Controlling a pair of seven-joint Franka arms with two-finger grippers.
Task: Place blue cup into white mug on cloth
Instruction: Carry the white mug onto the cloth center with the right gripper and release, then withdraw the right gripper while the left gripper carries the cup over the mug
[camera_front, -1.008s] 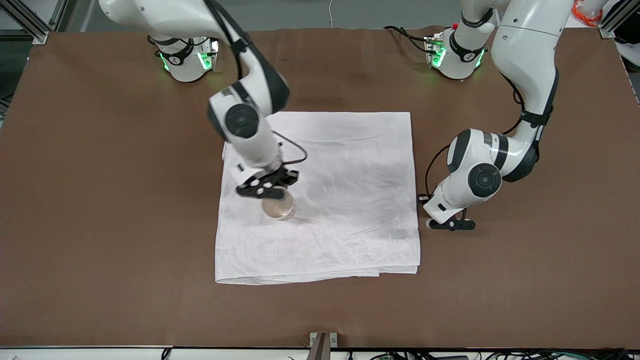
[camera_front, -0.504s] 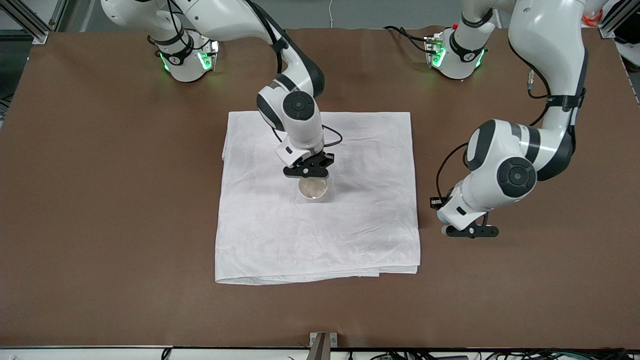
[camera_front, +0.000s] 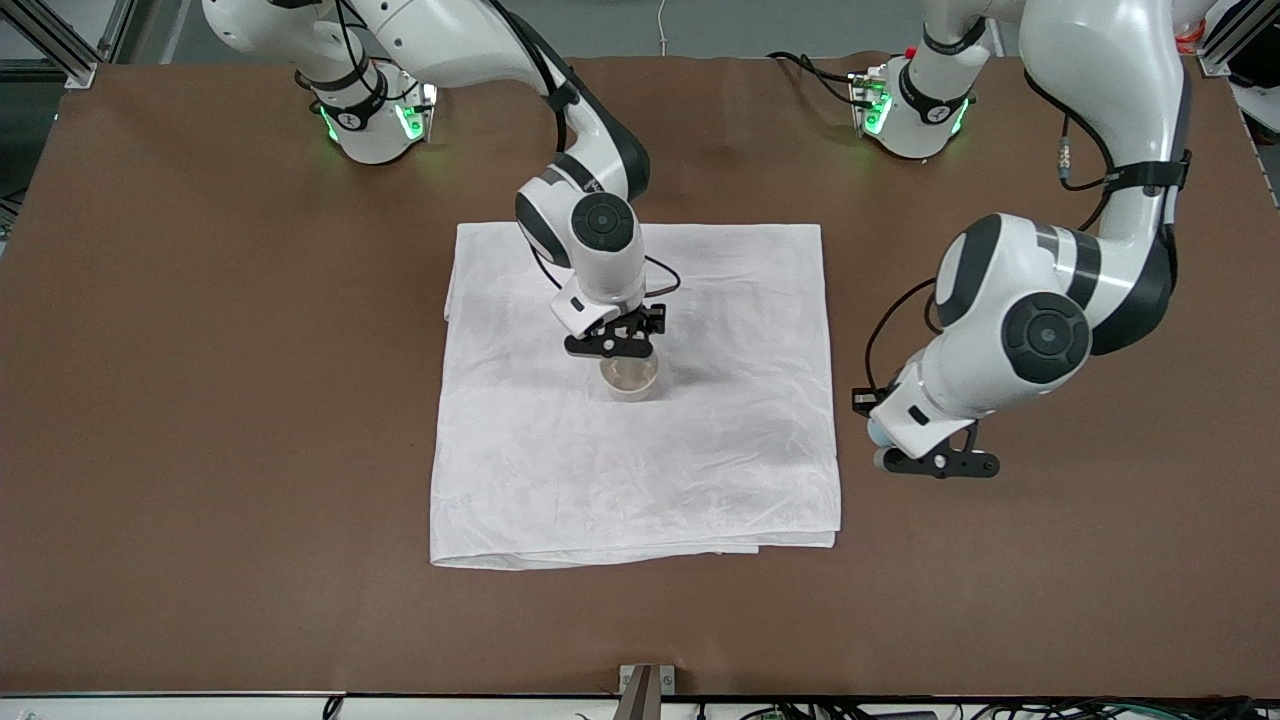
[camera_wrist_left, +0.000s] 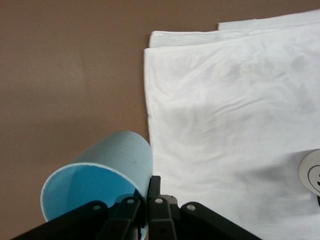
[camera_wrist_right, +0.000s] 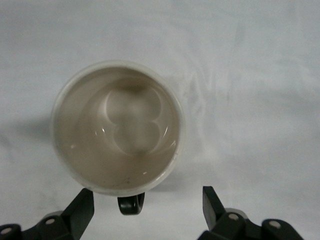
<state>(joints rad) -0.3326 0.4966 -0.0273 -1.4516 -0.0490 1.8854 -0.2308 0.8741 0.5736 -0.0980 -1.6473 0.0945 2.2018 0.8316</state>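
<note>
Front view, right pincer (camera_front: 618, 350) spread over white mug (camera_front: 630, 378), left pincer (camera_front: 935, 462) gripping blue cup (camera_wrist_left: 102, 175)

You see a wrinkly soft cloth (camera_front: 640, 470), a shiny smooth white mug (camera_wrist_right: 117, 127), and a matt blue cup (camera_wrist_left: 107, 172).

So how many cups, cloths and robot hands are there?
Cups: 2, the blue cup and the white mug
Cloths: 1, the cloth
Robot hands: 2, the left gripper and the right gripper
Total: 5

Front view high, facing arms; wrist views close, looking down; all share cloth (camera_front: 640, 440).
</note>
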